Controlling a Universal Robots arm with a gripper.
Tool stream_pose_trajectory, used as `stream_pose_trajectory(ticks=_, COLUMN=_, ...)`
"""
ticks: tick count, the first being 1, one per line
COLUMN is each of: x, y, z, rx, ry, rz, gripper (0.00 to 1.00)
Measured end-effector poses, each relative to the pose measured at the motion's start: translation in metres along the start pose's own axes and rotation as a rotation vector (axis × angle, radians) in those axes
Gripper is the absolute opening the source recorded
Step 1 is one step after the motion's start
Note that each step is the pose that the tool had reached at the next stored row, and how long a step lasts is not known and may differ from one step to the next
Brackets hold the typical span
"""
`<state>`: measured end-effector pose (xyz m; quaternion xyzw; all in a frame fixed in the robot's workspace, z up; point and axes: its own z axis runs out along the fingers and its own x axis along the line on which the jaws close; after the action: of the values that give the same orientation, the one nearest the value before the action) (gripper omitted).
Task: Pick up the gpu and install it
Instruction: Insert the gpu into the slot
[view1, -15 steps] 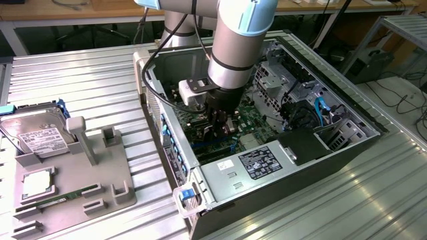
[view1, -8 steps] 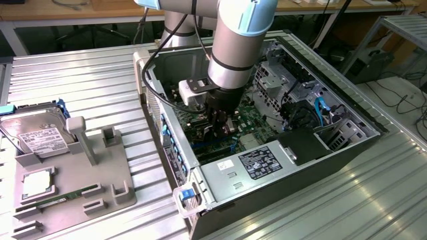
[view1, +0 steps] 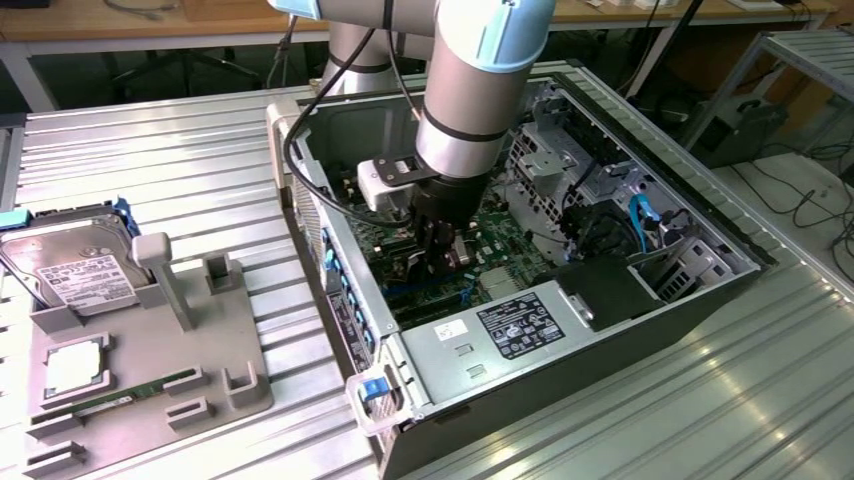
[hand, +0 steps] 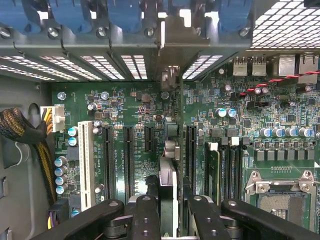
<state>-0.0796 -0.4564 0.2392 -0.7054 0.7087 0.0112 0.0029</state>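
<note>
My gripper (view1: 442, 252) is down inside the open computer case (view1: 534, 335), just over the green motherboard (view1: 501, 240). In the wrist view the gripper (hand: 170, 220) is shut on the gpu (hand: 168, 185), a thin green card seen edge-on between the two black fingers (hand: 145, 215). The card runs away from me towards its grey metal bracket (hand: 173, 37) at the case's rear slot openings. It stands among the long black expansion slots (hand: 191, 155). Whether its lower edge sits in a slot is hidden by the card itself.
A grey fixture (view1: 147, 370) at the exterior view's left carries a silver hard drive (view1: 74, 265), a processor chip (view1: 74, 365) and a green memory stick (view1: 120, 395). Inside the case are blue slot clips (hand: 125, 15), a white slot (hand: 86, 165), a braided cable bundle (hand: 22, 130) and the processor socket (hand: 282, 200).
</note>
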Motion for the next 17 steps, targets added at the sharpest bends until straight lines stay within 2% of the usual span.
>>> stream_pose_trajectory(ticks=4, x=0.0, y=0.0001, z=0.007, rx=-0.0007, ry=0.0015, rz=0.0, gripper=0.27)
stream_pose_trajectory(ticks=6, x=0.0, y=0.0, z=0.0107, rx=-0.0004, ry=0.0003, rz=0.0, gripper=0.27)
stream_pose_trajectory(ticks=16, x=0.0, y=0.0, z=0.0111, rx=-0.0001, ry=-0.0004, rz=0.0, gripper=0.27)
stream_pose_trajectory(ticks=17, x=-0.001, y=-0.0001, z=0.0127, rx=0.0015, ry=-0.0056, rz=0.0, gripper=0.27)
